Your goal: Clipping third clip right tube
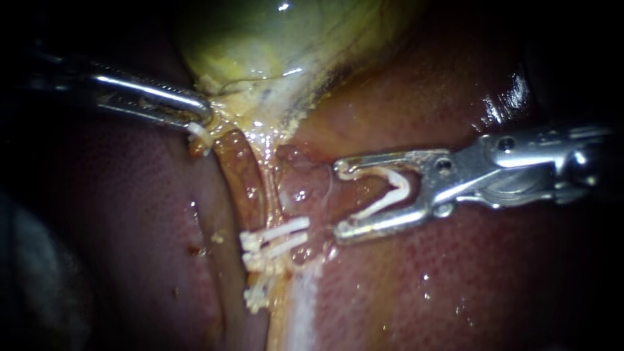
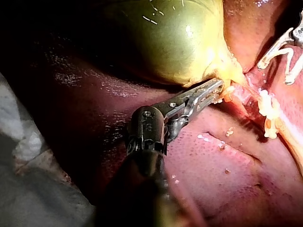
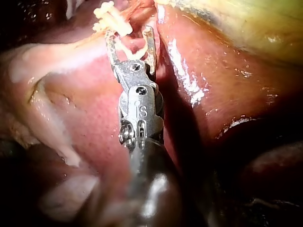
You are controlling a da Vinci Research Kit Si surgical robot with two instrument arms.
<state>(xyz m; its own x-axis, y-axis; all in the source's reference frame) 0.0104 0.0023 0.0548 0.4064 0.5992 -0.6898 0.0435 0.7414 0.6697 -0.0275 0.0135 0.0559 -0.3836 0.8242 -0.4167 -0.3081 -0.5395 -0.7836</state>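
The left instrument (image 1: 205,117) is slim polished silver metal, its narrow tool joined by a small round pin to a dark wrist. The right instrument (image 1: 338,198) is bright steel, with a slotted tool, round pivot screws and a black shaft.

The left instrument (image 1: 203,117) lies nearly level, jaws clamped on the gallbladder (image 1: 260,39); the right instrument (image 1: 338,199) points leftward, jaws spread wide, gripping a clip (image 1: 396,188).

Liver (image 1: 507,292), gallbladder (image 1: 273,39) and clips (image 1: 276,237) mark a surgical bench.
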